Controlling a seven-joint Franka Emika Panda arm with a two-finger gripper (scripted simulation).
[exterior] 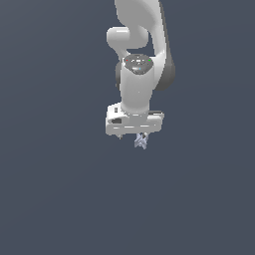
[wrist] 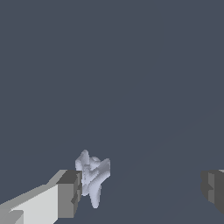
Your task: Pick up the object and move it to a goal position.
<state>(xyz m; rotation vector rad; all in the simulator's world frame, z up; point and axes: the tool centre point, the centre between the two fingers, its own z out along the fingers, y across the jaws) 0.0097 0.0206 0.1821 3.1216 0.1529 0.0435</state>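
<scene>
The object [exterior: 141,142] is a small pale lavender-grey lumpy piece just under the white arm's hand in the exterior view. In the wrist view the object [wrist: 92,177] lies between the two fingers, right up against one grey pad [wrist: 69,193] and far from the other pad [wrist: 213,187]. I cannot tell if it touches the near pad. My gripper [wrist: 142,190] is open wide, its jaws well apart. In the exterior view the gripper [exterior: 134,136] points straight down over the object, and the hand hides most of the fingers.
The white arm [exterior: 137,84] rises to the top of the exterior view. The flat dark blue-grey floor [exterior: 60,189] spreads all around. No other objects or goal marker show.
</scene>
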